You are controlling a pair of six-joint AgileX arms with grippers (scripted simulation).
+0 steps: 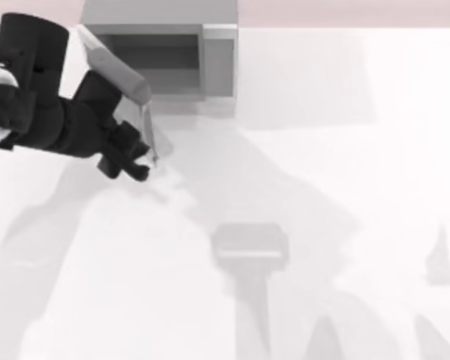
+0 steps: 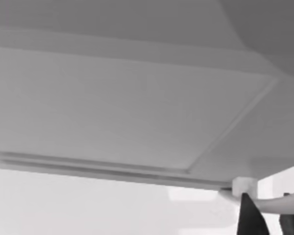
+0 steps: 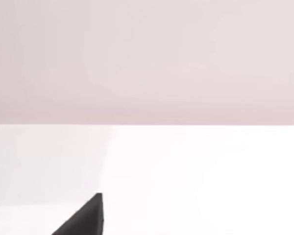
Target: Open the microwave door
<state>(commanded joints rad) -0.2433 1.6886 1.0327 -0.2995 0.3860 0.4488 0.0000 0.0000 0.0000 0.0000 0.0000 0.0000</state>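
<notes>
Gripping the door handle [image 1: 148,131]: left gripper [image 1: 144,154], far left | one microwave [image 1: 165,52], one door [image 1: 112,64] swung open | right gripper: state unclear

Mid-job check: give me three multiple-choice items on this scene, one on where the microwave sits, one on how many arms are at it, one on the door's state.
1. Where is the microwave?
A. far edge, left of centre
B. near edge, right corner
C. table centre

2. How many arms are at the microwave door?
A. none
B. one
C. two

3. The door is:
A. shut flush
B. swung open
C. missing

Answers:
1 A, it stands against the back of the table.
2 B, only the left gripper is at the handle.
3 B, the dark cavity shows.
</notes>
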